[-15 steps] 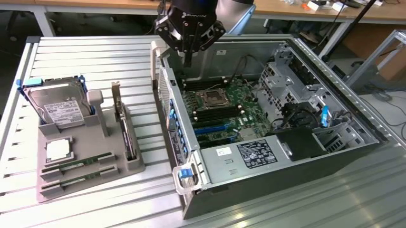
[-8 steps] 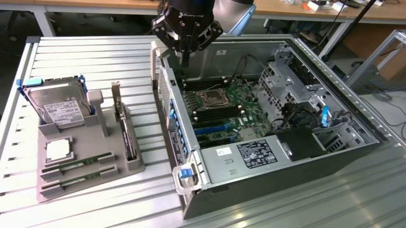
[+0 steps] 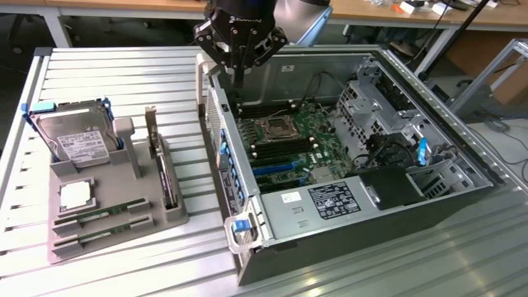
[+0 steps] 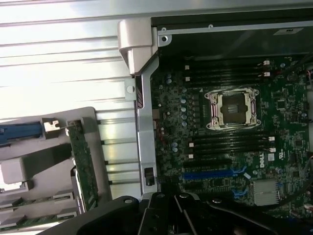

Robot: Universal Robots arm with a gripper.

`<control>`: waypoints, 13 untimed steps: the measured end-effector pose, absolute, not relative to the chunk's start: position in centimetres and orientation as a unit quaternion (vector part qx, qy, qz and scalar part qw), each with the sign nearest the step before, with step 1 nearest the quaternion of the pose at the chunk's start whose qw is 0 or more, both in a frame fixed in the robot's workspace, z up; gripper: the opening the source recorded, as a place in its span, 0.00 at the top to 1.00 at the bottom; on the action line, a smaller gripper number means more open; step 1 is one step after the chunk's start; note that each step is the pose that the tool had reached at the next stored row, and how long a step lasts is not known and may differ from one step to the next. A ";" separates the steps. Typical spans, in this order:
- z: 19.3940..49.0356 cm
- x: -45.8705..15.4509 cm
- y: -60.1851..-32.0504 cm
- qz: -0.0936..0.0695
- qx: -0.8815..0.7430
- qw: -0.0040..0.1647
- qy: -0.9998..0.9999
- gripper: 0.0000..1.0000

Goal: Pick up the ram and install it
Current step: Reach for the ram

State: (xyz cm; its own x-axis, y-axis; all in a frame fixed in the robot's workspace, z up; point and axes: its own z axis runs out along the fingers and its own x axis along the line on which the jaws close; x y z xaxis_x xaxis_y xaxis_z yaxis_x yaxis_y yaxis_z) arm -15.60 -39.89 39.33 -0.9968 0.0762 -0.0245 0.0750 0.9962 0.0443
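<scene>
Two green ram sticks (image 3: 95, 217) (image 3: 85, 237) lie flat in slots at the near end of the grey holder tray (image 3: 178, 218), at the exterior view's left. In the wrist view they show as thin green strips (image 4: 29, 201) (image 4: 32, 221). My gripper (image 3: 237, 79) hangs over the back corner of the open computer case (image 3: 347, 207), above the motherboard (image 3: 293, 151), far from the ram. Its fingers are shut with nothing between them. The gripper's black body (image 4: 178, 215) is in the wrist view, at the bottom edge, below the long dark memory slots (image 4: 227, 142) beside the CPU socket (image 4: 231, 108).
In the tray a silver hard drive (image 3: 78, 139) stands upright, a dark expansion card (image 3: 155, 151) stands on edge, and a small square chip (image 3: 74, 195) lies flat. The case's metal wall (image 3: 216, 133) rises between tray and motherboard. Slatted table surface (image 3: 107, 74) lies behind the tray.
</scene>
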 end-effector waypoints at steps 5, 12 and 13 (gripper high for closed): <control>39.3 -15.9 -39.9 0.022 0.038 0.013 0.999 0.90; 39.3 -16.7 -39.9 0.022 0.038 0.013 0.999 0.90; 39.3 -16.8 -39.9 0.022 0.038 0.013 0.999 0.90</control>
